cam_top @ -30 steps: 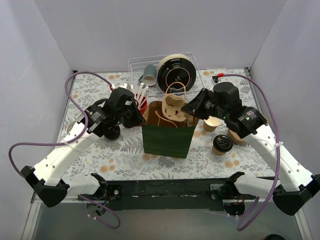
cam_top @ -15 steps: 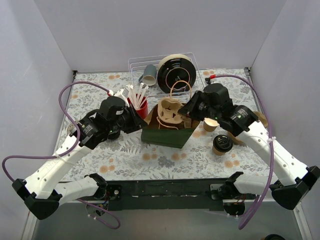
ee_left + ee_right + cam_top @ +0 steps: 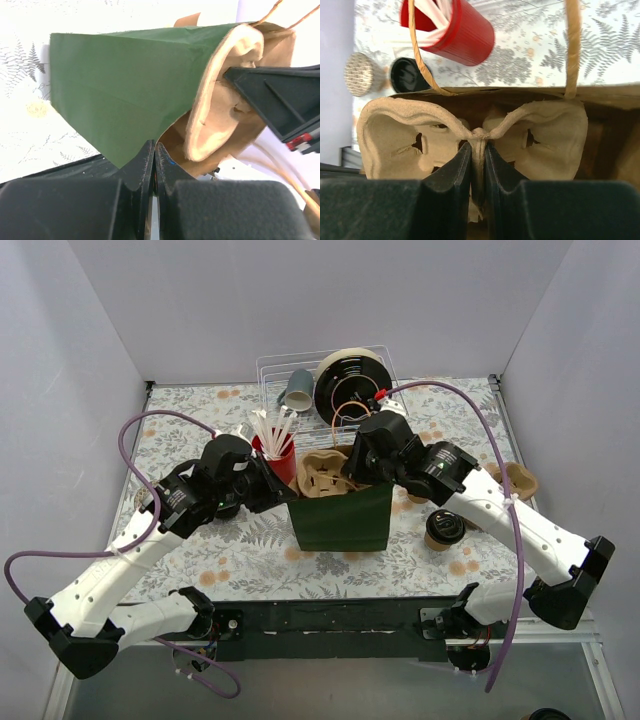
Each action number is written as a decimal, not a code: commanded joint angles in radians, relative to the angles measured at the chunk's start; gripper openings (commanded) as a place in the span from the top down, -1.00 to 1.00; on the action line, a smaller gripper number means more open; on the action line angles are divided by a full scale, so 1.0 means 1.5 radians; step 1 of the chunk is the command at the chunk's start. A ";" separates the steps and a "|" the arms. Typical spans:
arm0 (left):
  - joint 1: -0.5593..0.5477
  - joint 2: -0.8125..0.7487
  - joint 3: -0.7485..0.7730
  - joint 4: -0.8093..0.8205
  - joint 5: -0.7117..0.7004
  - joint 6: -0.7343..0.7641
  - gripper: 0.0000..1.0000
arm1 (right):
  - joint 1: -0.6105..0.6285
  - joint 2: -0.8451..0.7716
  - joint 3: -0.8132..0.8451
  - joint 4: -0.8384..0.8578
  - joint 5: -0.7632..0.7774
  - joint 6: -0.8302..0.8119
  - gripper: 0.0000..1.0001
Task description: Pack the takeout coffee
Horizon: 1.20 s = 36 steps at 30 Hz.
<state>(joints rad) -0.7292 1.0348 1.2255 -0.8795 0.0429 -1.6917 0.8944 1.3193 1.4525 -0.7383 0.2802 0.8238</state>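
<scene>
A green paper bag (image 3: 340,525) stands upright mid-table. My left gripper (image 3: 285,492) is shut on its left rim; in the left wrist view the left gripper (image 3: 155,156) pinches the edge of the green bag wall (image 3: 120,85). My right gripper (image 3: 352,470) is shut on the centre ridge of a pulp cup carrier (image 3: 322,472) that sits partly inside the bag's mouth. In the right wrist view the right gripper (image 3: 478,167) clamps the carrier (image 3: 415,135) between its two cup wells. A black-lidded coffee cup (image 3: 443,528) stands right of the bag.
A red cup of straws (image 3: 275,452) stands behind the bag's left corner. A wire rack (image 3: 300,375) with a grey cup and a black round thing is at the back. Another pulp carrier (image 3: 520,480) lies at the right. A black lid (image 3: 410,75) lies near the red cup.
The bag was tilted half a second ago and now stands upright. My right gripper has moved left and down with the carrier, which sits deeper in the bag's mouth.
</scene>
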 commanded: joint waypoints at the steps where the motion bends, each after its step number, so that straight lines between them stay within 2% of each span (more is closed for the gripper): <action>1: 0.001 -0.013 0.029 -0.034 -0.017 -0.024 1.00 | 0.012 0.008 0.054 -0.069 0.089 -0.047 0.57; 6: 0.001 -0.015 0.021 -0.025 -0.014 -0.030 1.00 | 0.014 0.027 0.091 -0.127 0.099 -0.073 0.57; 17: 0.001 -0.032 0.011 0.003 -0.004 -0.023 0.98 | 0.057 0.077 0.060 -0.121 0.119 -0.035 0.57; 21: 0.001 -0.042 0.010 0.008 0.001 -0.017 0.60 | 0.063 0.074 0.017 -0.087 0.131 -0.019 0.52; 23: 0.000 -0.044 0.010 -0.004 0.001 -0.017 0.31 | 0.063 0.069 -0.005 -0.052 0.130 -0.019 0.49; 27: 0.001 -0.047 0.011 -0.031 -0.012 -0.008 0.10 | 0.064 0.079 -0.029 -0.024 0.132 -0.012 0.28; 35: 0.001 -0.052 0.000 -0.053 -0.020 -0.006 -0.03 | 0.064 0.122 -0.036 -0.008 0.151 -0.001 0.24; 36: 0.000 -0.051 0.002 -0.054 -0.020 -0.003 -0.05 | 0.064 0.130 -0.032 -0.019 0.148 -0.001 0.18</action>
<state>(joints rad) -0.7292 0.9813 1.2278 -0.9348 0.0280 -1.7153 0.9886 1.4723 1.3903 -0.7822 0.4637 0.8013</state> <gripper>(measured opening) 0.512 0.374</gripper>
